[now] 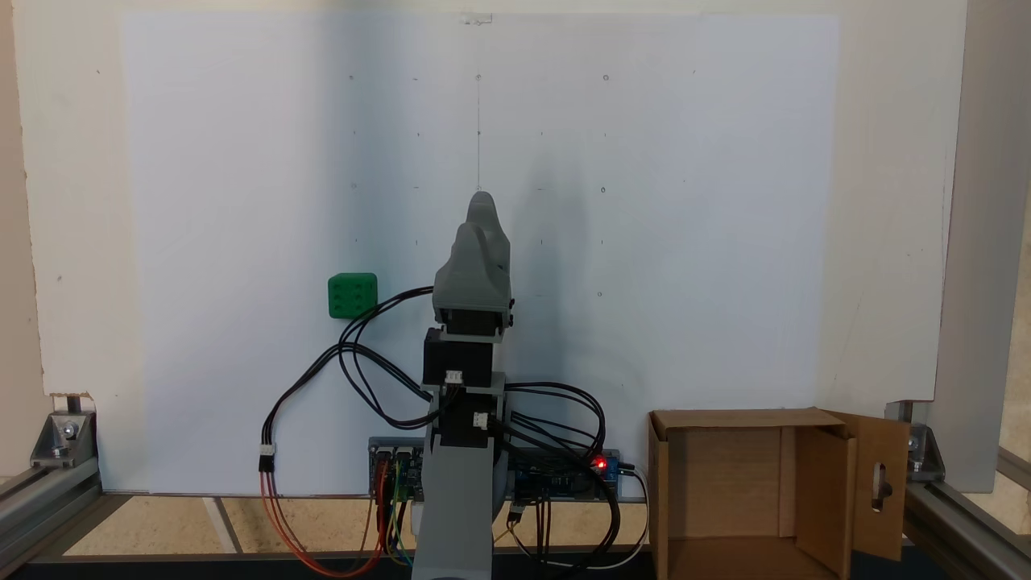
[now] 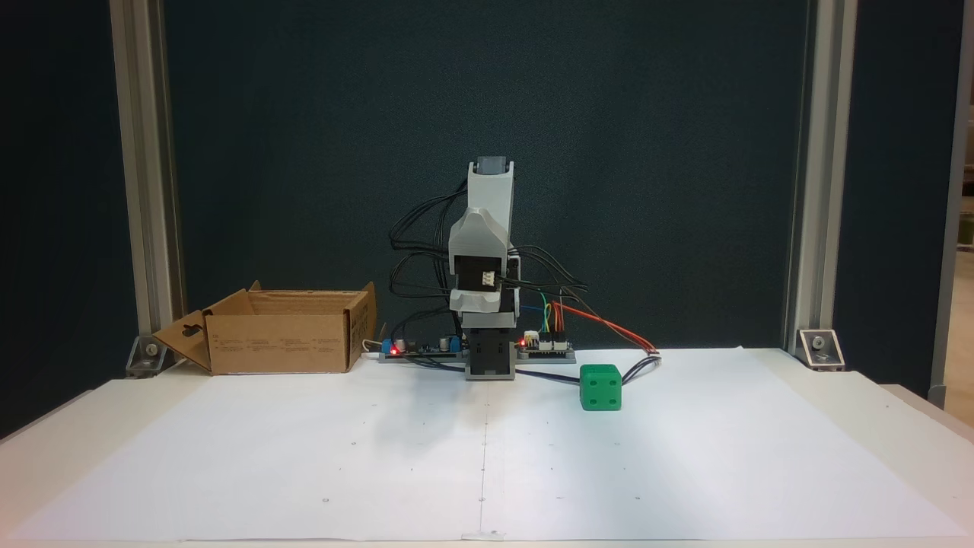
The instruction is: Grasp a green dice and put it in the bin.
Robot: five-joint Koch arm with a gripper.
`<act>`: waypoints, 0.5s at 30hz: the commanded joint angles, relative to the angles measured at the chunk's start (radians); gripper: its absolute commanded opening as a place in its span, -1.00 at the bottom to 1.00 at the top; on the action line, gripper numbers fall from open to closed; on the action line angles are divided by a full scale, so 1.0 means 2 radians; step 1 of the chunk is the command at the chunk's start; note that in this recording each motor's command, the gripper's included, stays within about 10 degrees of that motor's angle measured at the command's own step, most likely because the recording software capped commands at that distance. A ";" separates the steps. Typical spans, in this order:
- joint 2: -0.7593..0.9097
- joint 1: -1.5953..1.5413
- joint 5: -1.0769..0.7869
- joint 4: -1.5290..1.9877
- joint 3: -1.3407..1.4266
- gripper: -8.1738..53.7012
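White paper covers the counter (image 2: 685, 472), leaving me an open field. The green dice (image 2: 600, 387) sits alone on it at about four o'clock from my base in this front view, untouched. My gripper (image 1: 480, 211) is folded above my base, holding nothing; whether it's parted I cannot tell. Farthest, at nine o'clock, the bin (image 2: 285, 342) waits open-topped.

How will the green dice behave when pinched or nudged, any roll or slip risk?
The green dice looks like rigid plastic, so it probably won't deform. It sits flat on the white paper, so a nudge likely slides it rather than rolls it. Rounded corners and a smooth finish may let it slip from an off-centre pinch.
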 commanded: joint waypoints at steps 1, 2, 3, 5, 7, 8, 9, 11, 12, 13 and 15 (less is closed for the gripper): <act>0.052 -0.018 -0.029 -0.039 0.025 0.76; 0.052 -0.018 -0.029 -0.038 0.025 0.76; 0.052 -0.019 -0.029 -0.038 0.025 0.76; 0.051 -0.018 -0.029 -0.038 0.025 0.76; 0.052 -0.019 -0.029 -0.038 0.025 0.76; 0.051 -0.019 -0.029 -0.038 0.025 0.76; 0.052 -0.018 -0.029 -0.038 0.025 0.76; 0.052 -0.021 -0.028 -0.038 0.025 0.76; 0.052 -0.024 -0.027 -0.038 0.025 0.76; 0.052 -0.024 -0.029 -0.038 0.025 0.76; 0.051 -0.025 -0.029 -0.038 0.025 0.76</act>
